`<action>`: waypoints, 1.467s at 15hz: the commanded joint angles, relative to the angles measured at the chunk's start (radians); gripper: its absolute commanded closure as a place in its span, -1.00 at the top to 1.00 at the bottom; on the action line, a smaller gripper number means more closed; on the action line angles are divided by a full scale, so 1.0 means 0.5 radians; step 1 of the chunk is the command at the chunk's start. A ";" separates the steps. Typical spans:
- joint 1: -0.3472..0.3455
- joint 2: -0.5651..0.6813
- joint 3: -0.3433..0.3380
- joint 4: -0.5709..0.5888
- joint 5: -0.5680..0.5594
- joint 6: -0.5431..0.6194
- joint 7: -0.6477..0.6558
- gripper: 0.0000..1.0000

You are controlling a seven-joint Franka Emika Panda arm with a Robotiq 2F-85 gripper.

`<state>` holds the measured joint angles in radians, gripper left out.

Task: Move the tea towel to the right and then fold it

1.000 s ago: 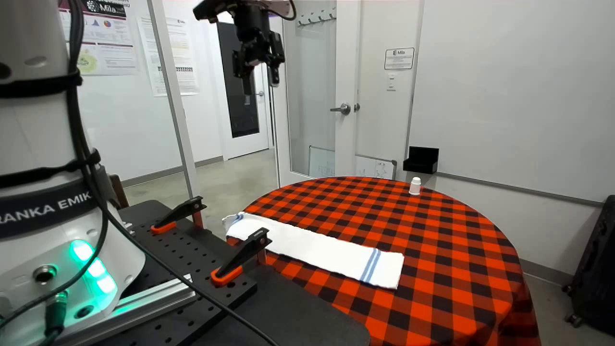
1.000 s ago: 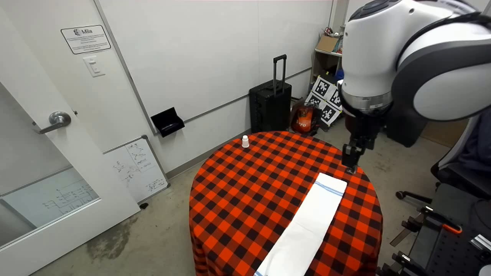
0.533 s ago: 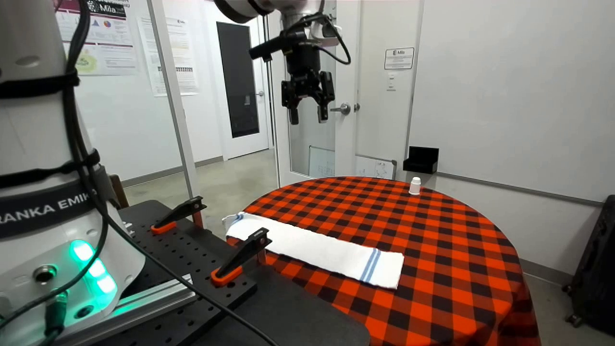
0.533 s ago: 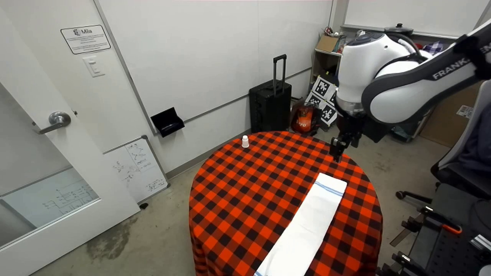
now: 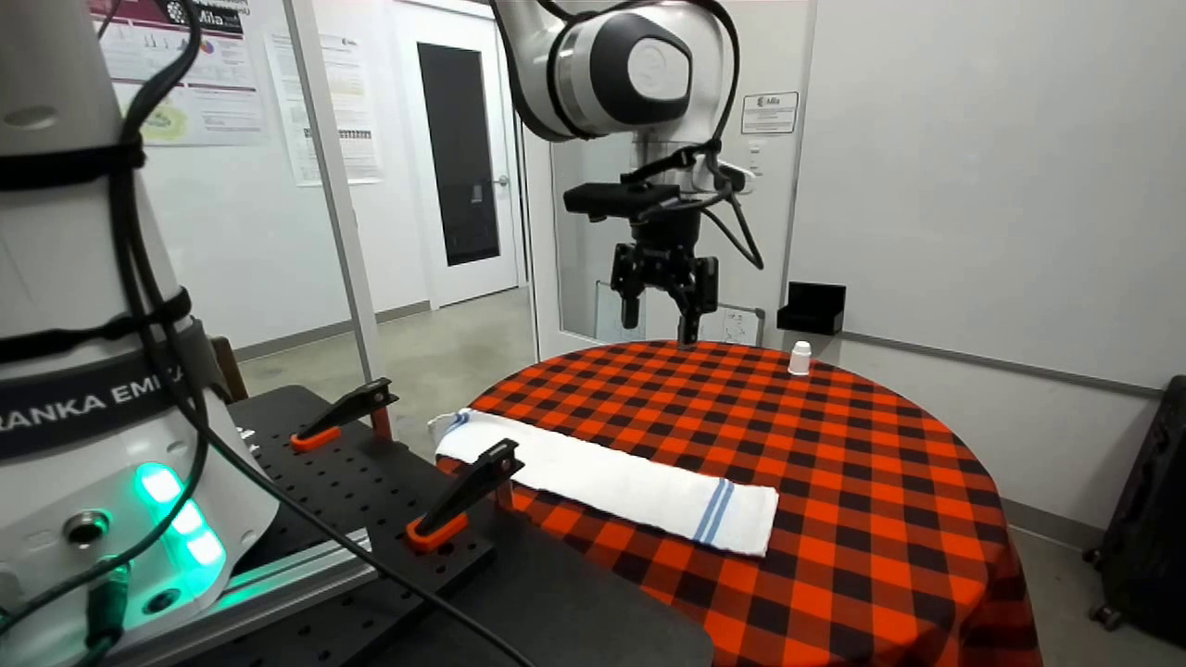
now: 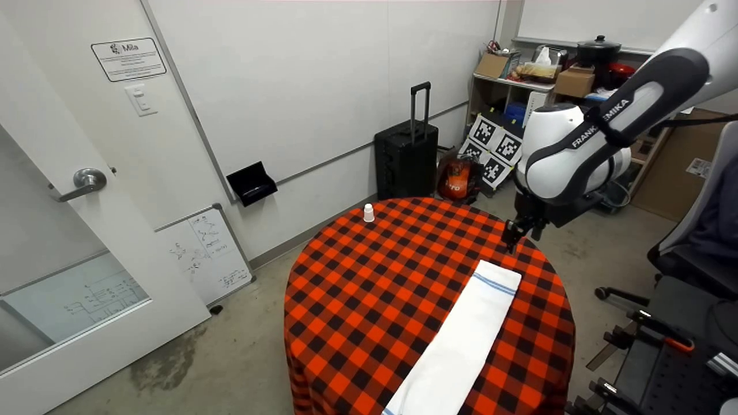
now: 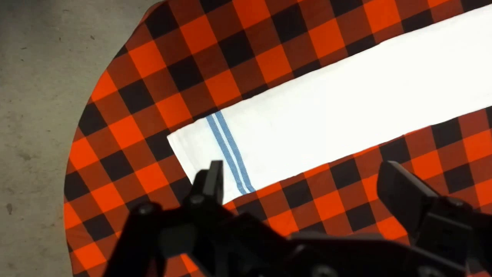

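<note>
One tea towel, thin white cloth: long flat strip on tablecloth, stretching toward 2 o'clock in wrist view, two blue stripes across end nearest gripper. Stripe count at far end hard to tell. Tablecloth: red-and-black checked fabric, rounded outline. Gripper: two black fingers spread wide, above tablecloth, apart from tea towel. In an exterior view, one small white upright container at tablecloth's 11 o'clock.

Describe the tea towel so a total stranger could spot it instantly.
Find the big red-and-black checked tablecloth. Along its side nearest the robot's base lies a long, narrow white strip: the tea towel. Unlike the small white container standing there, it is cloth with blue stripes near each end.
</note>
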<state>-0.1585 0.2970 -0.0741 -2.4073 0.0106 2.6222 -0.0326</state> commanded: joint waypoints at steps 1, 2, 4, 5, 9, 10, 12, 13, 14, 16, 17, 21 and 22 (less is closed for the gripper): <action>-0.097 0.308 0.034 0.208 0.149 0.111 -0.194 1.00; -0.118 0.378 0.029 0.255 0.148 0.124 -0.212 1.00; -0.096 0.530 -0.061 0.360 0.048 0.150 -0.131 1.00; -0.094 0.604 -0.097 0.412 0.021 0.160 -0.107 1.00; -0.215 0.816 -0.060 0.589 0.092 0.201 -0.182 1.00; -0.269 0.857 -0.016 0.632 0.126 0.212 -0.212 1.00; -0.355 0.985 0.058 0.760 0.162 0.197 -0.262 1.00; -0.390 1.068 0.088 0.846 0.159 0.169 -0.291 1.00; -0.412 1.121 0.105 0.904 0.148 0.154 -0.304 1.00; -0.455 1.234 0.131 1.035 0.137 0.123 -0.335 1.00; -0.474 1.296 0.141 1.111 0.132 0.104 -0.352 1.00; -0.487 1.463 0.124 1.336 0.110 0.005 -0.369 1.00; -0.490 1.492 0.118 1.382 0.112 -0.022 -0.367 1.00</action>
<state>-0.3893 0.9780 -0.0180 -1.8222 0.0591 2.6694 -0.1902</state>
